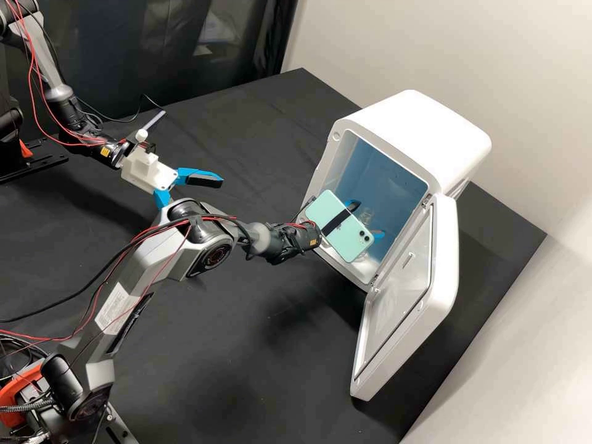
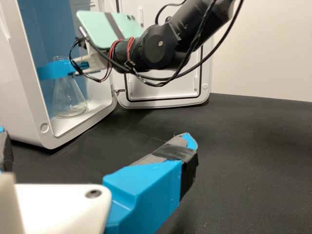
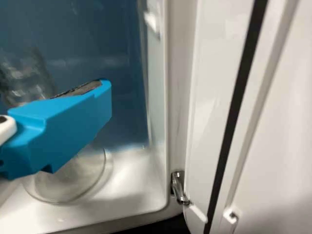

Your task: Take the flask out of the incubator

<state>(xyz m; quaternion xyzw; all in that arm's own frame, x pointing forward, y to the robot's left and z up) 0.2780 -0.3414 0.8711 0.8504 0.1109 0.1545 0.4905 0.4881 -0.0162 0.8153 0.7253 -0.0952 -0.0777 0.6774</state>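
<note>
Glass flask (image 2: 67, 97) upright inside incubator (image 1: 425, 135), door (image 1: 401, 308) swung open. Right pincer (image 2: 61, 68) sits inside at flask neck; can't tell if it's clamped. Left pincer (image 1: 190, 190) spread wide, hovering over bench (image 1: 259, 345), well apart.

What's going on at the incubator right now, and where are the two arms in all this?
The right gripper is inside the white incubator, past its open door, at the neck of the clear flask. The flask stands on the chamber floor, not yet taken out. Whether the gripper has a hold on it cannot be told. The left gripper hangs open above the black bench, off to the side of the incubator, holding nothing.
</note>
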